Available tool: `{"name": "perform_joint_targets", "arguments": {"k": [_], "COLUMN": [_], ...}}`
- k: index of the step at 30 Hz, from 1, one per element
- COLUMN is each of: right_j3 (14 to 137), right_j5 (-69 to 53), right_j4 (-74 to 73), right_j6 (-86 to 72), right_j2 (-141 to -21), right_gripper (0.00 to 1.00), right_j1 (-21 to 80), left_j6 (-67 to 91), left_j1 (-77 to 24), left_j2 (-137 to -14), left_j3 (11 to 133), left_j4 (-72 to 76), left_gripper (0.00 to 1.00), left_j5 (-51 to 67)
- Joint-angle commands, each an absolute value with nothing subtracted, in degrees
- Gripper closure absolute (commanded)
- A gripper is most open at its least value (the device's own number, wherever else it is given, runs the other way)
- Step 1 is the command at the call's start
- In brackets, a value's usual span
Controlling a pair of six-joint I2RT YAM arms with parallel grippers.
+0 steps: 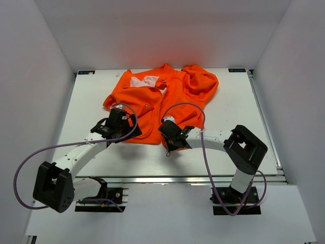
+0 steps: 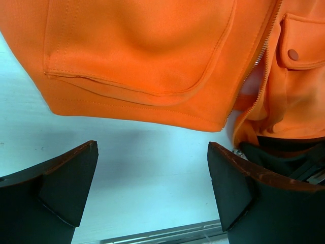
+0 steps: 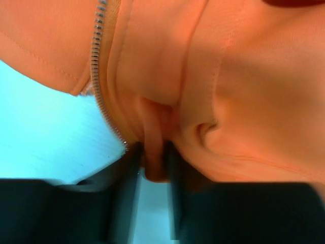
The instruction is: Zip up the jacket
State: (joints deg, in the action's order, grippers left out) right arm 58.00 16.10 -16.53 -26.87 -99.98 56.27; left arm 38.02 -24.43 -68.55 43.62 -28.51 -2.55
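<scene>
Roughly: jacket (image 1: 162, 104) lay on the table (image 1: 228, 112), far centre, front unzipped; right gripper (image 3: 155, 162) was pinching a fold of hem fabric just beside the zipper teeth (image 3: 99, 76), not visibly the slider; left gripper (image 2: 152, 152) hung with jaws spread wide over bare table near the other panel's hem, holding nothing; risk, as I judged it: any pull would bunch cloth or drag the whole garment, nothing anchoring it; the fold could also slip out.
</scene>
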Motion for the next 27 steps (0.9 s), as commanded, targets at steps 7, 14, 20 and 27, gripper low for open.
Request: {"name": "perform_joint_targets", "arguments": {"k": [7, 14, 20, 27], "right_j3": [55.9, 57.75, 55.37, 51.69], "right_j5": [14.41, 16.34, 17.66, 19.25], "right_j4": [-18.46, -17.67, -19.15, -22.06], "right_j6": [-30.15, -28.65, -29.44, -32.87], "right_j2": [-102.93, -88.54, -79.28, -75.5], "right_gripper": [1.0, 1.0, 1.0, 1.0], "right_j1": [56.6, 55.2, 52.82, 49.66], "left_j6": [37.19, 31.73, 30.41, 29.27], "left_j1": [-24.17, -27.15, -34.72, -36.82], "left_j2": [-68.64, -71.27, -77.96, -85.51], "left_j3": [45.7, 47.63, 52.29, 56.95], "left_j4": [-30.76, -28.48, -28.83, -28.56], "left_gripper": [0.02, 0.02, 0.02, 0.05], "left_j5": [-2.47, 7.82, 4.04, 4.83]}}
